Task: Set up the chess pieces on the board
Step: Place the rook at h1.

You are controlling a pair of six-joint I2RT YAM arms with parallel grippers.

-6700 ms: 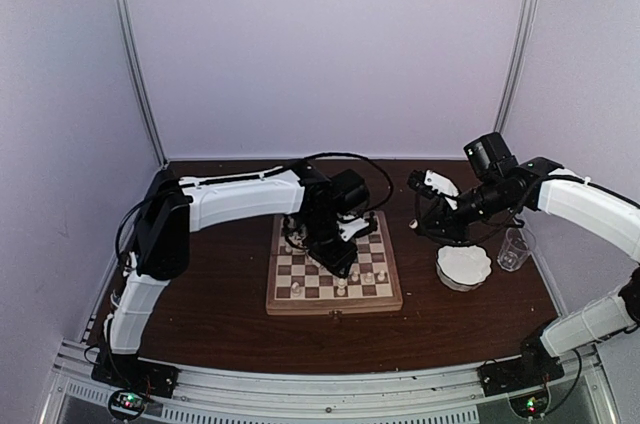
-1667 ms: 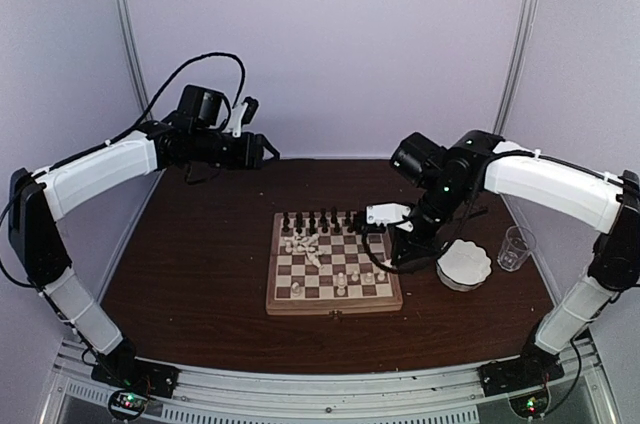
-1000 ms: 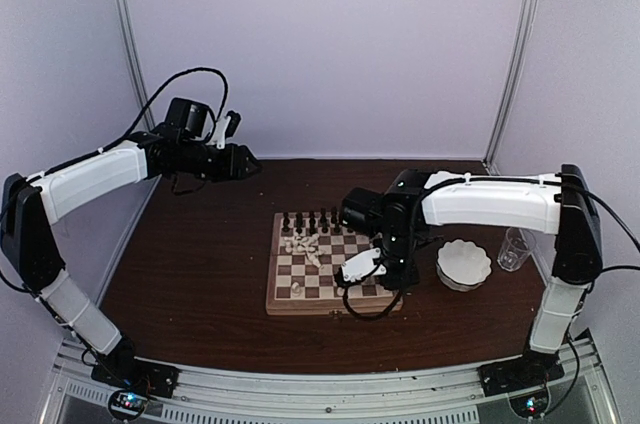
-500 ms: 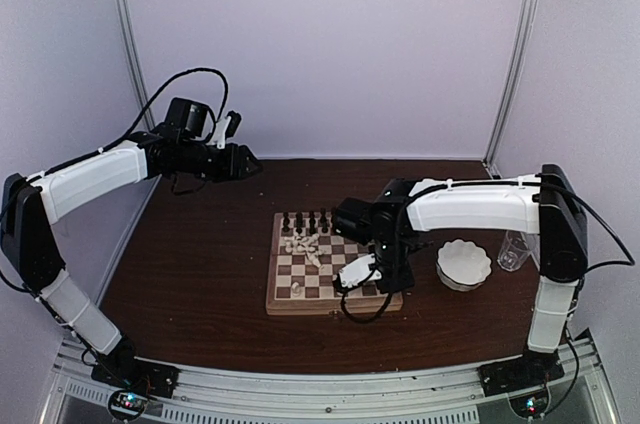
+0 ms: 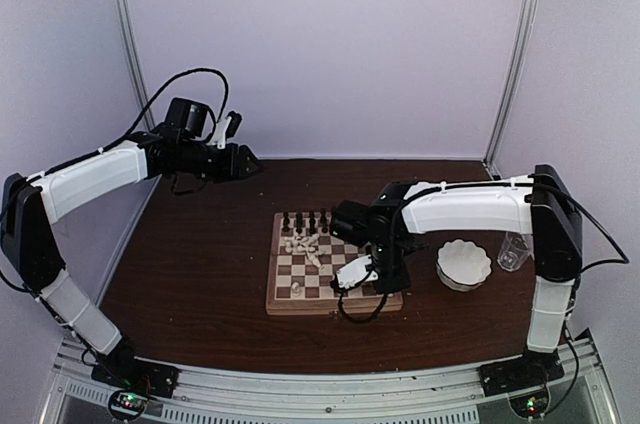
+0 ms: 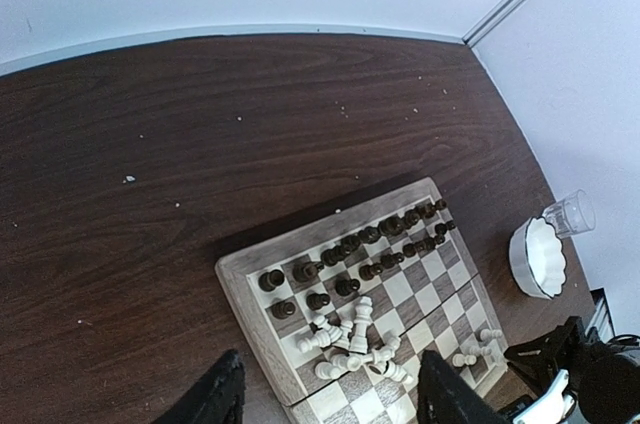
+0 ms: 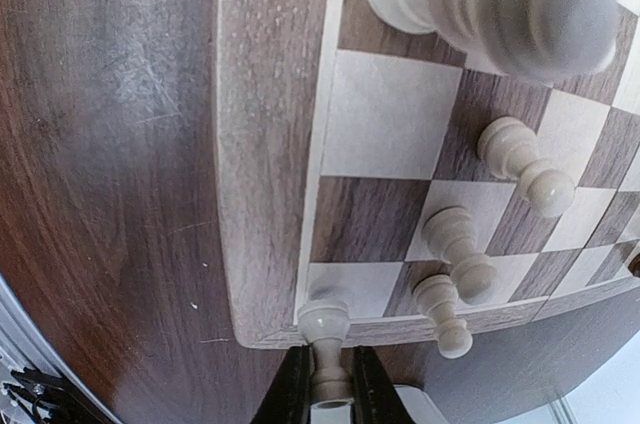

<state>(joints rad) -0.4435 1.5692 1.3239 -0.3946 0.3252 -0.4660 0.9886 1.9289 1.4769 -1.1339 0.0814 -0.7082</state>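
Board [image 5: 320,306]: square and checkered with a pale wood border, lying flat on the dark table [image 5: 200,274]
Right gripper [image 7: 325,376]: low over the board's near right corner, pointing down at it
Right fingers [image 7: 290,384]: drawn close together, pinching the top of a white pawn [image 7: 325,329]
Pinched pawn: upright, its base at the outer edge of the board's corner square, where that square meets the border; I cannot tell whether the base rests fully on the wood
Other pawns [image 7: 455,244]: three white ones, upright on squares just inward of that corner, apart from each other and from the pinched pawn
Big white piece [image 7: 510,4]: blurred, standing further along the board's near rows
Lone white piece [image 5: 295,288]: upright near the board's near left corner
White heap [image 6: 355,344]: several white pieces toppled in a loose pile on the board's far left squares, just in front of the dark pieces [image 6: 350,244]
Dark pieces: upright in two rows along the board's far edge
Left gripper [image 6: 335,399]: raised high beyond the board's far left corner, well apart from every piece
Left fingers [image 6: 222,399]: spread wide with nothing between them
Bowl [image 5: 463,264]: white and scalloped, on the table just right of the board
Glass [image 5: 513,249]: clear, right of the board, beyond the bowl and close beside it
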